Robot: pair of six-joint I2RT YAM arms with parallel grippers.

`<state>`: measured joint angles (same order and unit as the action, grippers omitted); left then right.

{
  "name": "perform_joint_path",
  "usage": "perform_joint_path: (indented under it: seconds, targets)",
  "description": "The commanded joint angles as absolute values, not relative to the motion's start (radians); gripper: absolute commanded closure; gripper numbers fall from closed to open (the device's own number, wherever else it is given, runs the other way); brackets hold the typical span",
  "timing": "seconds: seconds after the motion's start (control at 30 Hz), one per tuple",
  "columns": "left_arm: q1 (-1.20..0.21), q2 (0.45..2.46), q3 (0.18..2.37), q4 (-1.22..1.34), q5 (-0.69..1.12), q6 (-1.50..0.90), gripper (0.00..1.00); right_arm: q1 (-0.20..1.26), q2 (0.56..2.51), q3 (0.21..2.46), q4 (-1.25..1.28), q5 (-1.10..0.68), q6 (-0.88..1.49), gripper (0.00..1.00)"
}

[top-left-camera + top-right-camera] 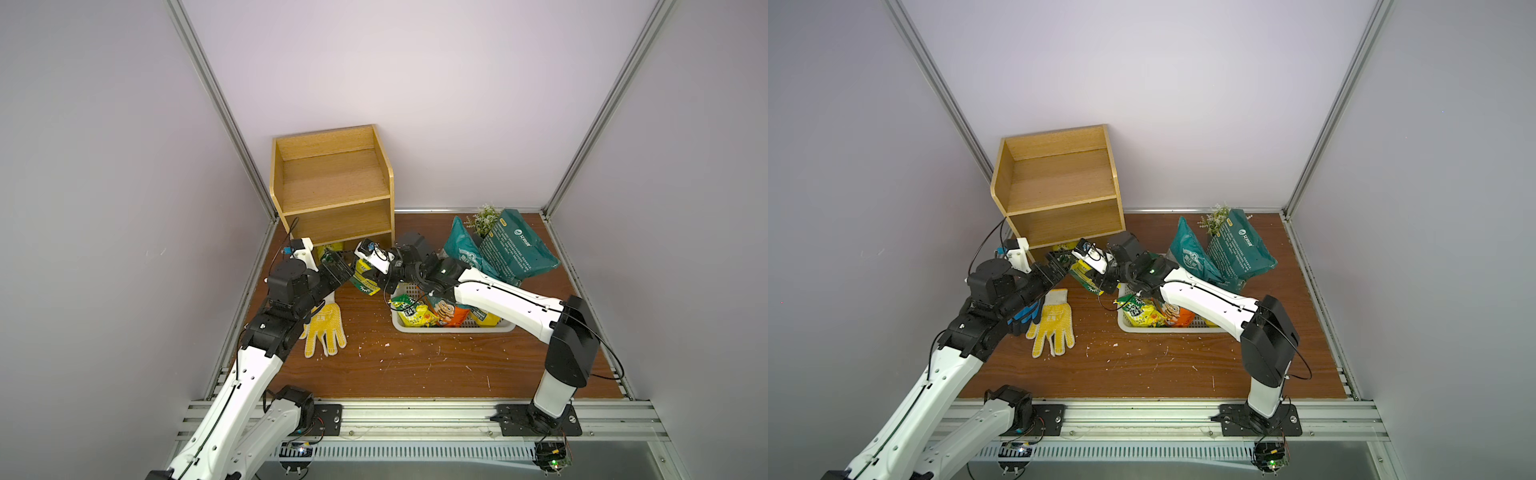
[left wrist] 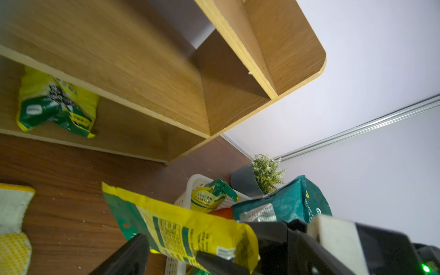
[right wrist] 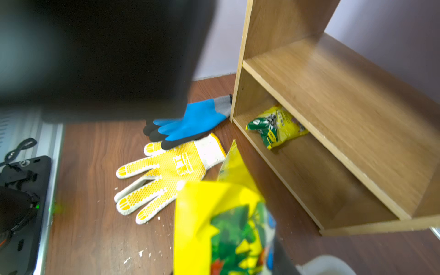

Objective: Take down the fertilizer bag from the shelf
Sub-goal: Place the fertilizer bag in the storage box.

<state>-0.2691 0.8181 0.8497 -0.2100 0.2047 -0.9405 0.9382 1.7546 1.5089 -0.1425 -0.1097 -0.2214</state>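
Yellow plastic fertilizer bag point(image 2: 190, 228): green bands, dark print. Light-brown wooden three-tier shelf point(image 1: 332, 183), 12 o'clock of it: streaky grain. White knit glove point(image 1: 324, 332), 7 o'clock: yellow dot grid. My left fingers point(image 2: 128, 257): black.

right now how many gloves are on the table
2: yellow-dotted glove before the shelf; blue glove touching it, cuff at the shelf's side. Others may hide under the left arm.

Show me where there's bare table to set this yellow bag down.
Widest bare patch: the table front, between yellow glove, basket and rail. The shelf's two upper tiers are bare too. Crowded: the gap between shelf and basket, where left gripper and right gripper meet at the bag; back right holds teal bags and plant.
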Motion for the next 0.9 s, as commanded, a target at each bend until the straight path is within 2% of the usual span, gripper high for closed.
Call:
perform_joint_path:
  seconds: [0.0, 0.2, 0.33, 0.53, 0.87]
  targets:
    - [-0.273, 0.823, 0.879, -0.162, 0.105, -0.861, 0.00, 0.943, 1.678, 1.515, -0.145, 0.033, -0.202, 1.00]
    - [-0.273, 0.832, 0.745, -0.135, 0.126, -0.892, 0.00, 0.938, 1.607, 1.530, -0.317, 0.281, -0.167, 1.00]
    - [-0.274, 0.818, 0.673, -0.088, 0.140, -0.934, 0.00, 0.939, 1.514, 1.419, -0.277, 0.395, -0.112, 1.00]
    - [-0.274, 0.844, 0.704, -0.101, 0.117, -0.883, 0.00, 0.938, 1.447, 1.328, -0.198, 0.519, -0.097, 1.00]
    - [-0.273, 0.870, 0.698, -0.126, 0.107, -0.876, 0.00, 0.841, 1.663, 1.358, -0.319, 0.194, -0.055, 1.00]
